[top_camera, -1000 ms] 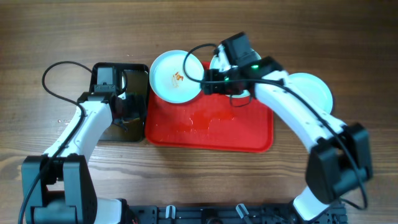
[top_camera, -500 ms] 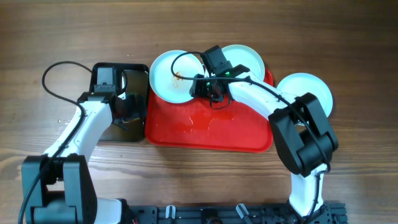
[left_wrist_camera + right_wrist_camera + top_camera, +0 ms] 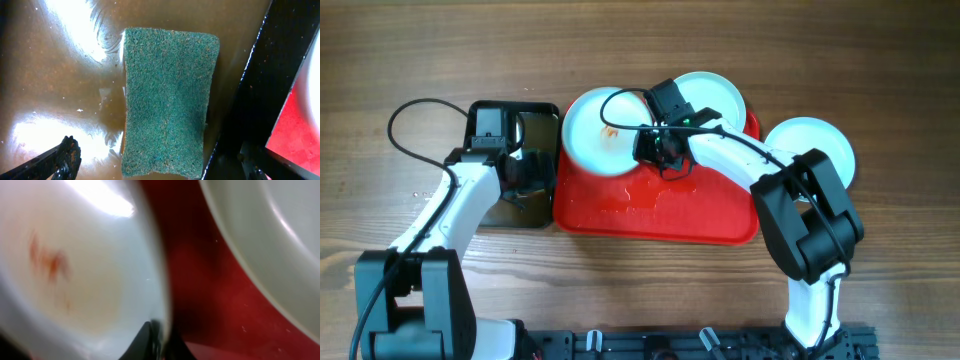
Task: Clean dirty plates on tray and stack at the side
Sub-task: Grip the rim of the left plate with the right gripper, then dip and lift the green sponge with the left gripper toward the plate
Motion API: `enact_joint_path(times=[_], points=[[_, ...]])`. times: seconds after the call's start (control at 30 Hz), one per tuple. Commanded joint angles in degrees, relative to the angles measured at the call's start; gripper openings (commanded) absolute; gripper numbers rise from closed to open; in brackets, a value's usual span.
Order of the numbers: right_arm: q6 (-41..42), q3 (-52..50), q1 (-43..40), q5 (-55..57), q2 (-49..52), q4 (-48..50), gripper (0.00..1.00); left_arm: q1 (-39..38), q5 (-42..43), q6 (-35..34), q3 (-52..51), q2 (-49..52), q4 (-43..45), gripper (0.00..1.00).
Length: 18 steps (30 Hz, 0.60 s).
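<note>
tray (image 3: 720,215): mid-table, just right of the black tray (image 3: 525,107)
left plate (image 3: 590,140): at the tray's far left corner, overhanging its far edge
middle plate (image 3: 715,95): on the tray's far right part, just right of the left plate
right plate (image 3: 815,150): on the table (image 3: 880,60), just off the tray's right side
sponge (image 3: 167,100): in the black tray

Green sponge (image 3: 167,100) in wet black tray (image 3: 282,70), red tray (image 3: 300,132) beside, gripper (image 3: 159,159) spread apart

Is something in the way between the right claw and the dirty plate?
No, nothing I can see. The right claw is right at the rim of the dirty plate, above the red tray.
</note>
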Motion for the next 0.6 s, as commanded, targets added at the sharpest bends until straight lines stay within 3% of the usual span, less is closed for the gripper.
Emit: enact_joint_path(times=[0.0, 0.23, 0.37, 0.43, 0.53, 0.57], points=[[-3.63, -0.79, 0.24, 0.57, 1.60, -3.82, 0.05, 0.07, 0.70, -0.57, 0.44, -0.42, -0.02, 1.00], [-10.23, -0.79, 0.24, 6.32, 1.60, -22.43, 0.04, 0.07, 0.70, -0.57, 0.44, -0.42, 0.00, 1.00], [-11.72, -0.79, 0.24, 8.13, 1.60, -23.74, 0.05, 0.07, 0.70, -0.55, 0.44, -0.42, 0.11, 1.00], [-11.69, -0.79, 0.24, 7.89, 1.60, -22.71, 0.25, 0.07, 0.68, -0.55, 0.44, -0.42, 0.59, 1.00], [-11.72, -0.79, 0.24, 6.75, 1.60, -21.18, 0.36, 0.07, 0.66, -0.50, 0.44, -0.42, 2.54, 1.00], [-11.65, -0.79, 0.24, 5.75, 1.60, -20.26, 0.44, 0.07, 0.68, -0.50, 0.44, -0.42, 4.48, 1.00]])
